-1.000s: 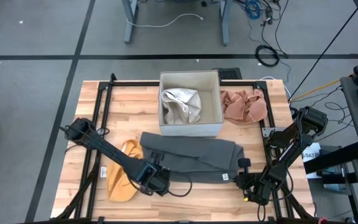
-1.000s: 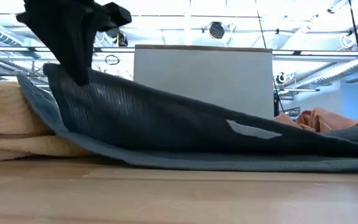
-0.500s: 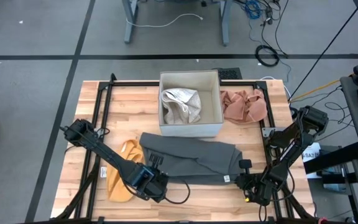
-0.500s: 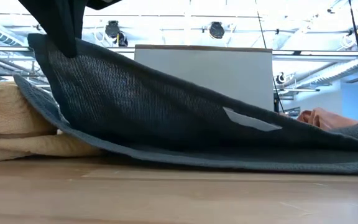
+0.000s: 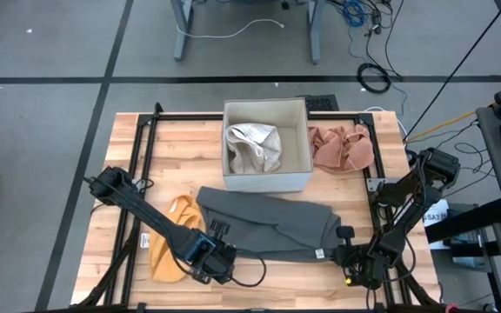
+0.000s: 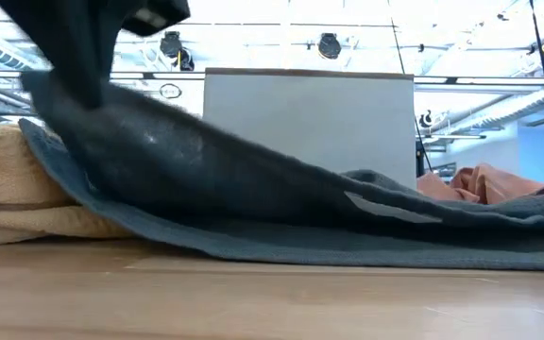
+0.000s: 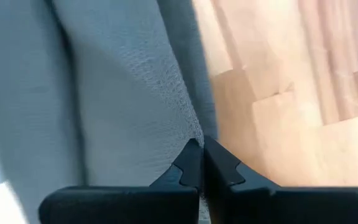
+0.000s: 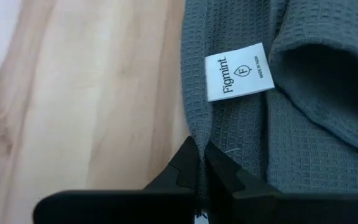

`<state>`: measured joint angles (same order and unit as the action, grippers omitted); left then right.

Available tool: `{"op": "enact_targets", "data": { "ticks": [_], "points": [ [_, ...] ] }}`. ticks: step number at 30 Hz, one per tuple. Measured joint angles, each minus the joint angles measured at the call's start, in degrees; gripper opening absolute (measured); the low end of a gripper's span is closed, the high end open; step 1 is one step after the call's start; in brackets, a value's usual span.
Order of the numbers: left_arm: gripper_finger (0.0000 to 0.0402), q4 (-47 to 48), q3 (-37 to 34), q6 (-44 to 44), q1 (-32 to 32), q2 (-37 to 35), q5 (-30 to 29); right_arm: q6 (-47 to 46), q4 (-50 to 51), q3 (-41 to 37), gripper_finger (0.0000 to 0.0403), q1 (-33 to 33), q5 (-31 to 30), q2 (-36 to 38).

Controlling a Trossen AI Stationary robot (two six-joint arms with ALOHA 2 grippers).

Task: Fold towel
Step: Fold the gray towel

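You see grey towel (image 5: 268, 228) lying on table (image 5: 129, 261) in front of white box (image 5: 266, 144). Left tool (image 7: 201, 163) clenched on towel's front-left edge. Right tool (image 8: 201, 163) clenched on front-right edge, just beside white label (image 8: 238, 71). Yellow cloth (image 5: 170, 252) lies left of towel.

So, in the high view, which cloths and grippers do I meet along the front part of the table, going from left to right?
yellow cloth → left gripper → grey towel → right gripper
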<state>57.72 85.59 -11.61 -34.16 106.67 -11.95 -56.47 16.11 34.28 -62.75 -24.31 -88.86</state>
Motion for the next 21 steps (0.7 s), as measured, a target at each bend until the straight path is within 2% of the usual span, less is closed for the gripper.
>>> {"op": "enact_targets", "data": {
  "ticks": [5, 11, 16, 21],
  "points": [
    [0.0020, -0.4, -3.8, -3.0, 0.0, 0.1, 2.4, -0.7, -1.5, 0.0, 0.0003, -1.0, 0.4, 0.0],
    [0.0048, -4.8, -4.6, -4.4, 0.0, 0.1, 3.7, -1.4, -2.4, 0.0, 0.0010, -2.2, 1.6, 0.8],
    [0.0093, -7.8, -4.6, -4.5, 0.8, 0.4, 3.9, -1.7, -3.0, -0.1, 0.0060, -3.0, 3.0, 2.1],
    [0.0130, -8.5, -4.6, -4.8, 1.7, 1.8, 7.5, -4.3, -3.6, -0.1, 0.0119, -4.3, 4.1, 3.7]
  ]
}}
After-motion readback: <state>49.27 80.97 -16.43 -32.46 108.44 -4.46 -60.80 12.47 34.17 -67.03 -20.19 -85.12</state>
